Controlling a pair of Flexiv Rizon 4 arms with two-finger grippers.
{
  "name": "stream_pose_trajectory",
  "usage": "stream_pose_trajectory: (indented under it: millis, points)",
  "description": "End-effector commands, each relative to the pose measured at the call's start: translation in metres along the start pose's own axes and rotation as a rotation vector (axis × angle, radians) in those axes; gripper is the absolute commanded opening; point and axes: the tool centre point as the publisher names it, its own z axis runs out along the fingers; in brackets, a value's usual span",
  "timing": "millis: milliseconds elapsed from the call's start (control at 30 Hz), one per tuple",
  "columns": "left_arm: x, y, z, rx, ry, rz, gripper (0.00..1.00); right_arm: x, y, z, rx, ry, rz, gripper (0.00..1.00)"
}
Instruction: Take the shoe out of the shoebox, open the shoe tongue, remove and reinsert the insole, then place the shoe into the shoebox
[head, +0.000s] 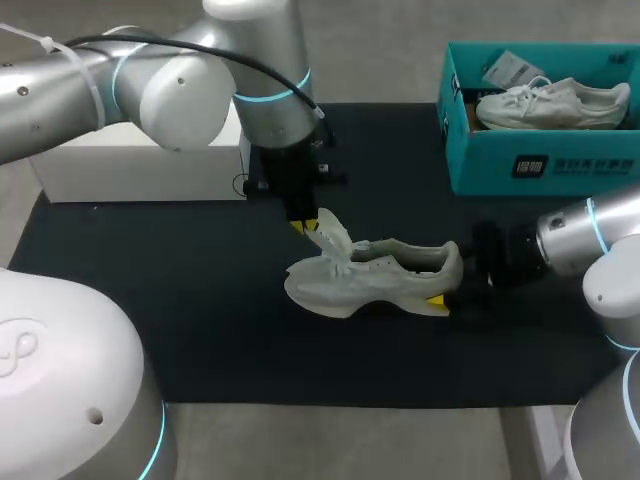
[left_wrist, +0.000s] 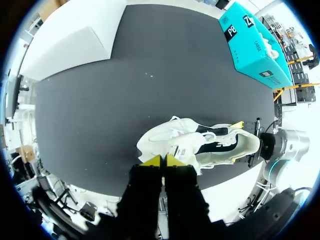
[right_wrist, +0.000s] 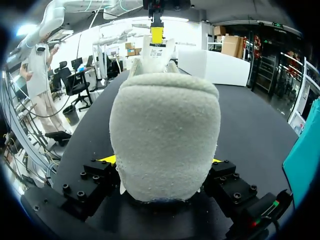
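Note:
A pale grey-white shoe (head: 380, 275) stands upright on the black mat (head: 150, 300), toe toward my left arm. My left gripper (head: 305, 226) comes down from above and is shut on the shoe tongue (head: 330, 235), which stands lifted away from the shoe's opening. In the left wrist view its yellow tips (left_wrist: 163, 160) meet at the tongue (left_wrist: 177, 150). My right gripper (head: 445, 290) is at the heel. In the right wrist view the heel (right_wrist: 165, 135) fills the gap between its fingers (right_wrist: 161, 160), which touch it on both sides; the tongue (right_wrist: 157, 52) shows beyond.
A teal shoebox (head: 540, 160) stands at the back right with another white shoe (head: 550, 105) inside. A white box (head: 140, 170) sits at the back left edge of the mat. Bare mat lies in front of the shoe.

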Motion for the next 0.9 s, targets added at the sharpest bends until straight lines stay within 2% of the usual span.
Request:
stream_pose_trajectory:
  millis: [33,233,267,300,333,367,400,567,667,700,767,900]
  points:
    - [-0.013,-0.007,0.018,-0.032,0.053,-0.027,0.00,-0.002,-0.005,0.006,0.002,-0.002,0.001,0.00]
    - [-0.018,-0.008,0.036,-0.094,0.060,-0.046,0.00,-0.002,-0.005,0.006,0.002,-0.002,0.001,0.00]
    - [-0.017,-0.007,0.035,-0.098,0.070,-0.034,0.08,-0.002,-0.005,0.006,0.002,-0.002,0.001,0.00]
    - [-0.016,-0.006,0.032,-0.102,0.097,-0.005,0.31,-0.002,-0.005,0.006,0.002,-0.002,0.001,0.00]
    - [-0.015,-0.005,0.029,-0.104,0.132,0.044,0.49,-0.002,-0.005,0.006,0.002,-0.002,0.001,0.00]
    - [-0.013,-0.004,0.025,-0.119,0.178,0.108,0.93,-0.002,-0.005,0.006,0.002,-0.002,0.001,0.00]
    - [-0.011,-0.003,0.021,-0.123,0.205,0.167,1.00,-0.002,-0.005,0.006,0.002,-0.002,0.001,0.00]
    - [0.004,0.002,0.000,-0.103,0.209,0.561,1.00,-0.002,-0.005,0.006,0.002,-0.002,0.001,0.00]
    - [0.011,0.007,-0.010,-0.154,0.196,0.980,1.00,-0.002,-0.005,0.006,0.002,-0.002,0.001,0.00]
    - [0.013,0.012,-0.011,-0.150,0.167,1.203,1.00,-0.002,-0.005,0.006,0.002,-0.002,0.001,0.00]
    - [0.015,0.014,-0.016,-0.083,0.137,1.409,1.00,-0.002,-0.005,0.006,0.002,-0.002,0.001,0.00]
    - [0.016,0.016,-0.031,0.044,0.133,1.531,1.00,-0.002,-0.005,0.006,0.002,-0.002,0.001,0.00]
